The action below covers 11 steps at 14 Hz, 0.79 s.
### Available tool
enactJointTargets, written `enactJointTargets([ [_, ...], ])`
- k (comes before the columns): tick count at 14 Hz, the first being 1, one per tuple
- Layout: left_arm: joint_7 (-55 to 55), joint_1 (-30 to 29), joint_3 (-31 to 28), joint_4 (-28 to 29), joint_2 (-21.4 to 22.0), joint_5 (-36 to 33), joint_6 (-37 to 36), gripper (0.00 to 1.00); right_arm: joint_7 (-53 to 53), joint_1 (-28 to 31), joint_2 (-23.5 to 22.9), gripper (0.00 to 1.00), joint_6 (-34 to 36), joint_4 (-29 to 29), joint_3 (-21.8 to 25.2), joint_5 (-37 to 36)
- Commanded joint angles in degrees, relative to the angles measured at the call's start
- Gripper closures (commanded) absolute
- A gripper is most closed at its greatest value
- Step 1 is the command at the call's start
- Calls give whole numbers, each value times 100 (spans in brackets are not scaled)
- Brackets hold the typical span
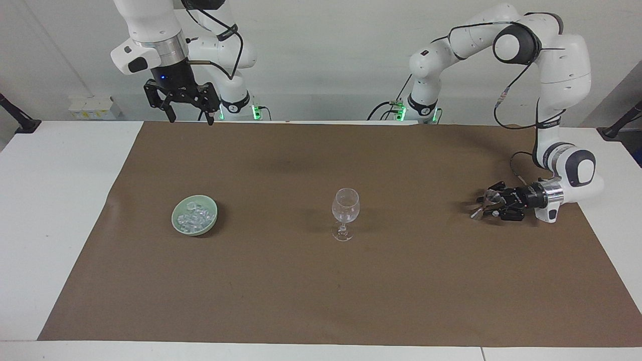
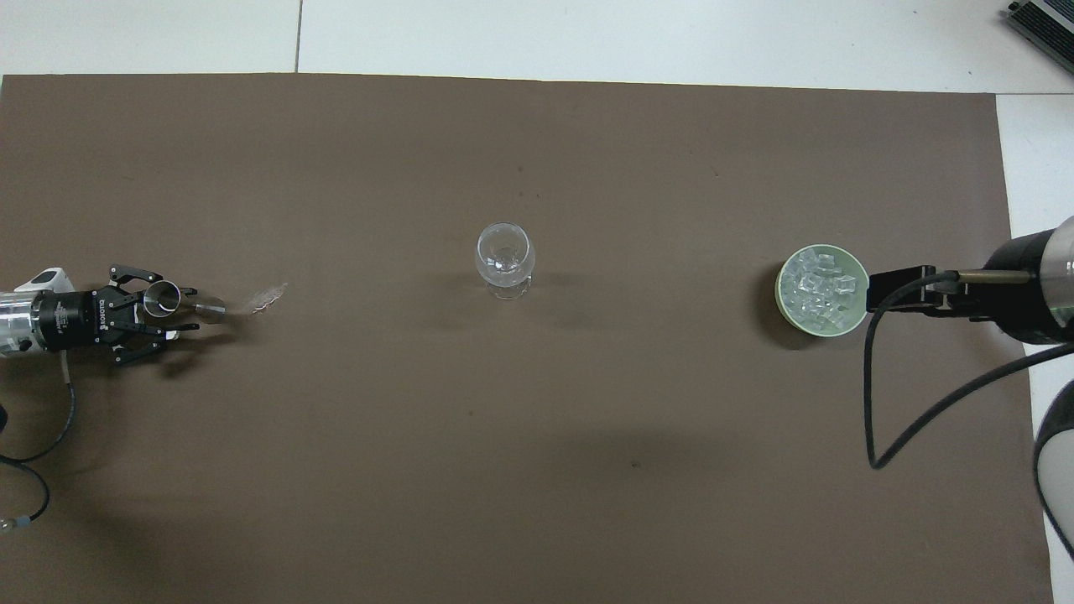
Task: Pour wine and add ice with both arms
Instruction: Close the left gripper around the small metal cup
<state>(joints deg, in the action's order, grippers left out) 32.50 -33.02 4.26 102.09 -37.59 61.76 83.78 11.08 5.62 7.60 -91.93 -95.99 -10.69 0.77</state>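
A clear stemmed glass (image 1: 345, 210) (image 2: 504, 258) stands upright mid-mat. Toward the right arm's end, a pale green bowl (image 1: 176, 221) (image 2: 784, 304) holds the ice (image 1: 196, 216) (image 2: 821, 289), a heap of small clear cubes. Toward the left arm's end stands a small hourglass-shaped metal cup (image 1: 477, 211) (image 2: 159, 299). My left gripper (image 1: 485, 204) (image 2: 178, 312) lies level just above the mat, open, its jaws on either side of the cup's upper half. My right gripper (image 1: 188, 114) hangs open, high over the mat's edge by the robots. Wine is hidden from view.
A brown mat (image 1: 321, 291) (image 2: 537, 470) covers most of the white table (image 1: 50, 200). A faint glint (image 2: 267, 298) lies on the mat beside the metal cup. The right arm's cable (image 2: 873, 377) loops over the mat beside the bowl.
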Motion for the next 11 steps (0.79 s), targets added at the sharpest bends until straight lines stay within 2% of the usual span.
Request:
enactJointTargets([
  [1,-34,-29,-4,-110,-91,55,-98,50,43,80,22,0,52,-7,-39,99],
  [7,-34,-29,-4,-110,-99,64,-89,53,35,80,22,0,52,-7,-47,99],
  [11,-34,-29,-4,-110,-108,64,-89,59,43,80,22,0,52,-7,-39,99],
])
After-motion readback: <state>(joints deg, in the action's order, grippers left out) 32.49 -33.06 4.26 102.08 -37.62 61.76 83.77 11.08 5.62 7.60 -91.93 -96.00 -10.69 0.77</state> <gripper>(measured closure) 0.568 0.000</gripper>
